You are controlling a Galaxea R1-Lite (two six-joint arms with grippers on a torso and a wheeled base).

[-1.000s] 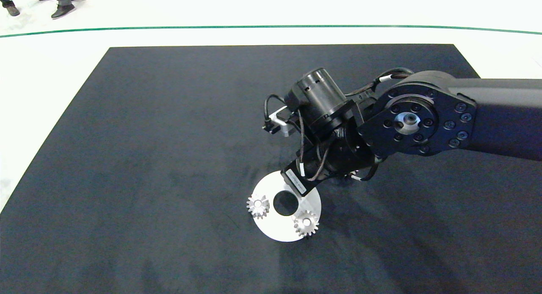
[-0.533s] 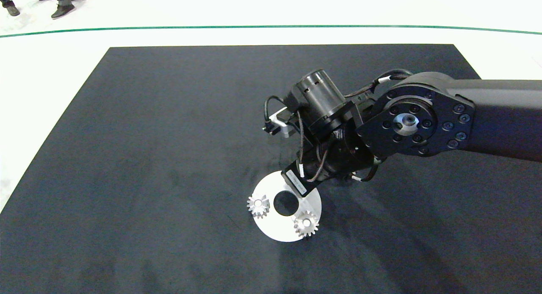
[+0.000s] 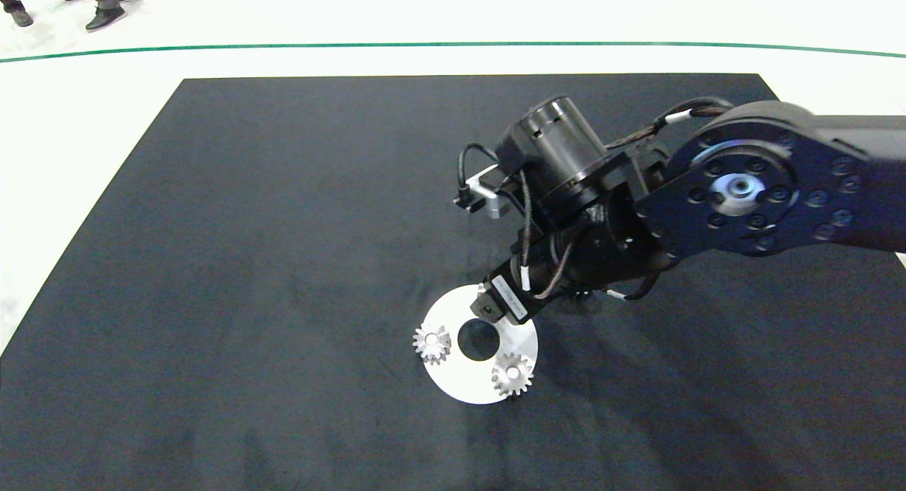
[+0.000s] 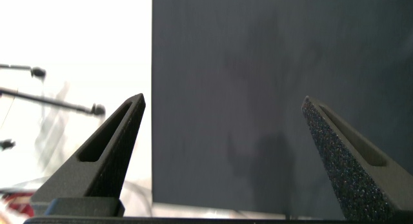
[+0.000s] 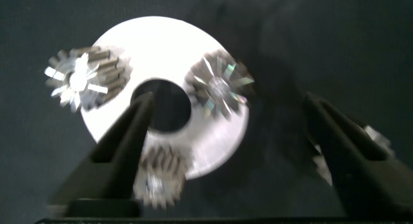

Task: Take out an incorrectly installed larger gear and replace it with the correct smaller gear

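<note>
right claw (image 5: 226, 153) agape above white disc (image 3: 460, 386) | left claw (image 4: 226, 153) agape, idle | no legible writing

Three gears (image 5: 219, 85) sit on the disc (image 3: 463, 385) around its centre hole (image 3: 476, 339)

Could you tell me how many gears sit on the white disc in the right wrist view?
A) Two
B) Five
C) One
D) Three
D: the right wrist view shows three silver gears spaced around the centre hole of the white disc, seen between the fingers of the open right gripper; the head view hides one of them behind the arm.
</note>
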